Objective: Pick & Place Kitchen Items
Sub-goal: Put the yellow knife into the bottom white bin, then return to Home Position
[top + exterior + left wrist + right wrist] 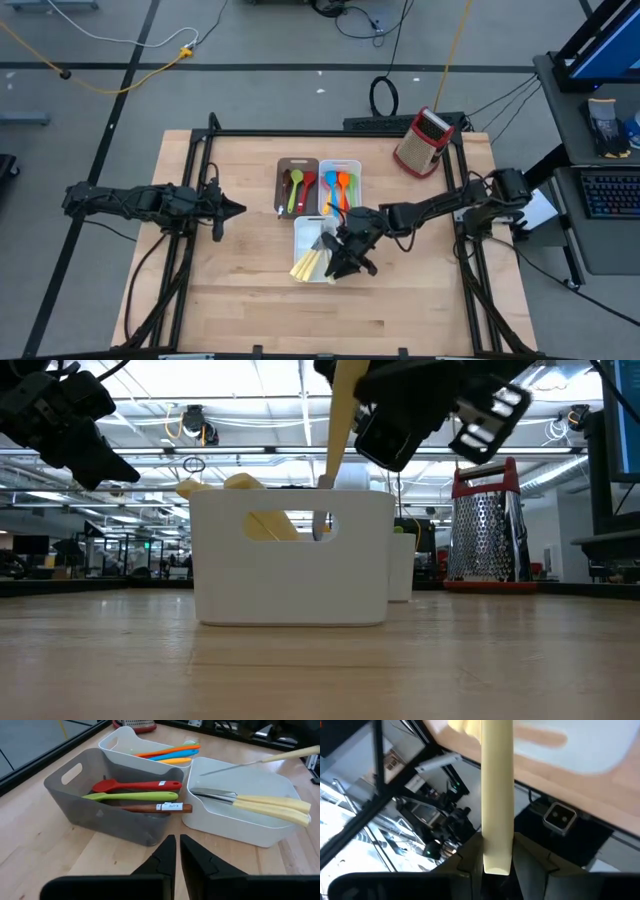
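Near the table's middle stands a white tray (303, 236) with cream-handled knives (265, 805) lying in it, handles over its near rim. My right gripper (345, 255) is above that tray, shut on another cream-handled knife (343, 420). Behind it stand a dark-brown tray (75, 795) holding red, green and brown utensils (135, 795) and a second white tray (120, 742) holding orange and blue ones (167, 754). My left gripper (235, 208) waits shut at the table's left, clear of everything. My right gripper pinches the knife's cream handle near its free end (497, 847) between its two fingers, coming from the table's right. The handle runs out ahead of the fingers. The knife is tilted gently, blade (325, 510) down inside the near white tray; whether its tip touches I cannot tell.
A red-and-metal box grater (422, 143) stands at the table's far right. A black frame (330, 133) runs along the table's far and side edges. Bare wood lies along the near edge (300, 320) and between my left gripper and the trays.
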Robot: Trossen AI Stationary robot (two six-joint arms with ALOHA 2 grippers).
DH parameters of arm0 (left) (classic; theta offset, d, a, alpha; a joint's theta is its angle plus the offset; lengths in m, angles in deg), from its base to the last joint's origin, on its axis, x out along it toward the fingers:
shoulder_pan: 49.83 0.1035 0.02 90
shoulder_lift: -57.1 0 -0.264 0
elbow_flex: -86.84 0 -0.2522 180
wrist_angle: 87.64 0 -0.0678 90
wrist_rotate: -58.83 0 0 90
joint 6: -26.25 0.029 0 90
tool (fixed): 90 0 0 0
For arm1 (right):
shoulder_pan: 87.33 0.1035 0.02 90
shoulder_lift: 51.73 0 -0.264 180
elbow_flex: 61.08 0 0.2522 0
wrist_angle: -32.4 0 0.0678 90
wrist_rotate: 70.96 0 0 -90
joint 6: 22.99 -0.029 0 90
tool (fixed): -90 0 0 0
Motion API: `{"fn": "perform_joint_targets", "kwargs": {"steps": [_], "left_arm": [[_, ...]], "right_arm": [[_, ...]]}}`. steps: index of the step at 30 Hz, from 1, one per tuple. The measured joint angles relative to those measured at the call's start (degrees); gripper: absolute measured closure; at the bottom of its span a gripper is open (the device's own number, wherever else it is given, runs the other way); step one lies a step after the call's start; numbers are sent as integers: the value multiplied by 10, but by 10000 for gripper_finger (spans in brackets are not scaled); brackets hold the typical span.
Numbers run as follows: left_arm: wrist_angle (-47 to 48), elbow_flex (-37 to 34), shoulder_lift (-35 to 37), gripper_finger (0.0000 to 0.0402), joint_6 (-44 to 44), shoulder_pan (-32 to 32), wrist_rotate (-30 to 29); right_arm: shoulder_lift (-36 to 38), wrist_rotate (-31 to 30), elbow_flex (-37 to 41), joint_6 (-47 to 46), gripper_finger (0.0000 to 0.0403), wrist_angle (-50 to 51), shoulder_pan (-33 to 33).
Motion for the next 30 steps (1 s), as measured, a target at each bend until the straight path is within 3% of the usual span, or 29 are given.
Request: {"fn": "perform_joint_targets", "kwargs": {"steps": [11,18,30], "left_arm": [[0,0,0,399,7,0,0],[0,0,0,379,5,0,0],[0,0,0,391,4,0,0]], "right_arm": [[0,0,4,-7,316,5,20],[0,-2,37,-28,314,-8,11],[0,-47,50,-17,269,-33,-1]]}}
